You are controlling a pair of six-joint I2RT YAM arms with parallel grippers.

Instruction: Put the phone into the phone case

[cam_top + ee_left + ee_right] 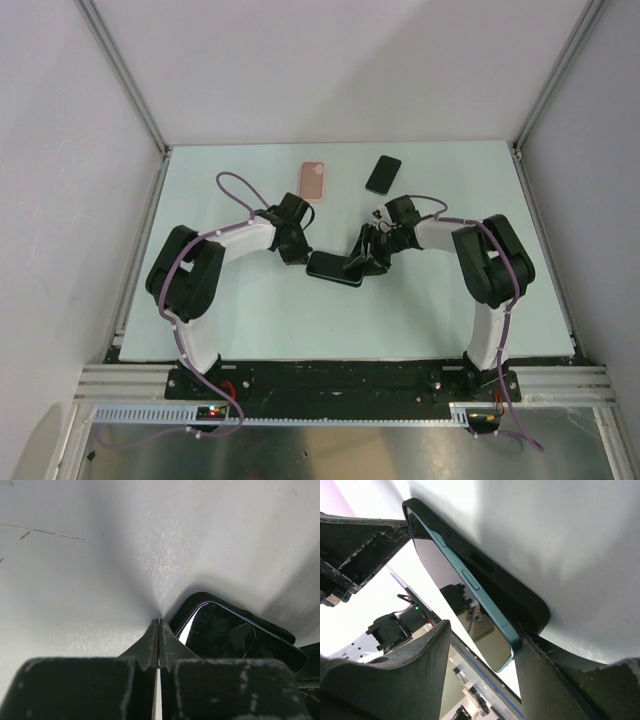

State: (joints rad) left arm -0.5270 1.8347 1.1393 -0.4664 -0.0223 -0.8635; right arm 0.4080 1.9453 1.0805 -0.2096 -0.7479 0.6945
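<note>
Teal-edged glossy phone (470, 582) is lying, seemingly half-seated, in the black soft case (512, 592), long axis spanning between the arms. Right gripper (485, 630) is straddling one end, jaws spread. Left gripper (158, 626), pressed together, is sitting just beside the opposite corner.

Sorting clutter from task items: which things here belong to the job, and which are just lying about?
In the job: phone, black case, left gripper, right gripper.
Lying about: pink case, spare phone.
</note>
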